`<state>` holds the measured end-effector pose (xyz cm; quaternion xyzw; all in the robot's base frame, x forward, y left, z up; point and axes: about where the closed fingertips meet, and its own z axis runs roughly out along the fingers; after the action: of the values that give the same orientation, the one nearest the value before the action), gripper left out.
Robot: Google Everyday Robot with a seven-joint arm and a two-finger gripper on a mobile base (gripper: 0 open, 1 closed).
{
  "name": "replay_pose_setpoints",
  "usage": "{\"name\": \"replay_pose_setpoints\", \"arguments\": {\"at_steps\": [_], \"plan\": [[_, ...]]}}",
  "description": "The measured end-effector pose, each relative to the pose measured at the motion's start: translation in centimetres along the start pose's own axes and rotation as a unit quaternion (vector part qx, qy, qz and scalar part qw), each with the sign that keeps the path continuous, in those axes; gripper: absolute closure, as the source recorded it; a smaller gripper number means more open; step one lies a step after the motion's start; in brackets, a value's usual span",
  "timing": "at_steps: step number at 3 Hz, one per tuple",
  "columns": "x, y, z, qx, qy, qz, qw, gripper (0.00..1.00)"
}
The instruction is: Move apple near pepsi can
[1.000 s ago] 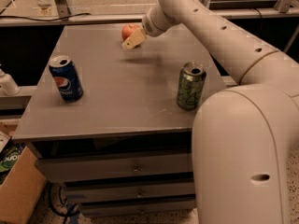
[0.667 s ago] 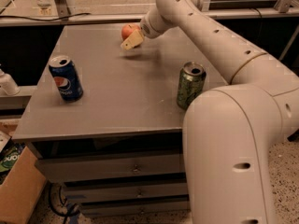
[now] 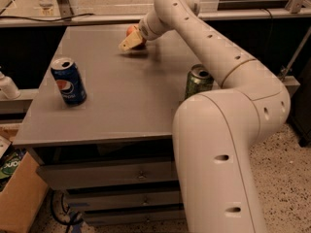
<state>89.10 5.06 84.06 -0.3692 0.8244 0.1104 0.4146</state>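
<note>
Camera view: gripper (image 3: 129, 42) sits at far side of grey table (image 3: 121, 106), right against the apple (image 3: 131, 30), partly covering it. Cannot tell if it's wide or narrow, but it's not yet holding the apple. Apple is at table's back edge, well apart from pepsi can (image 3: 68, 81), which stands upright near front-left. Green can (image 3: 198, 82) upright at right edge, beside the arm (image 3: 214, 47).
</note>
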Motion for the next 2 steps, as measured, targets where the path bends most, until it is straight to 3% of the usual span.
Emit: {"name": "replay_pose_setpoints", "arguments": {"at_steps": [2], "plan": [[-1.07,-0.34,0.04,0.003,-0.010,0.003,0.9999,0.42]]}}
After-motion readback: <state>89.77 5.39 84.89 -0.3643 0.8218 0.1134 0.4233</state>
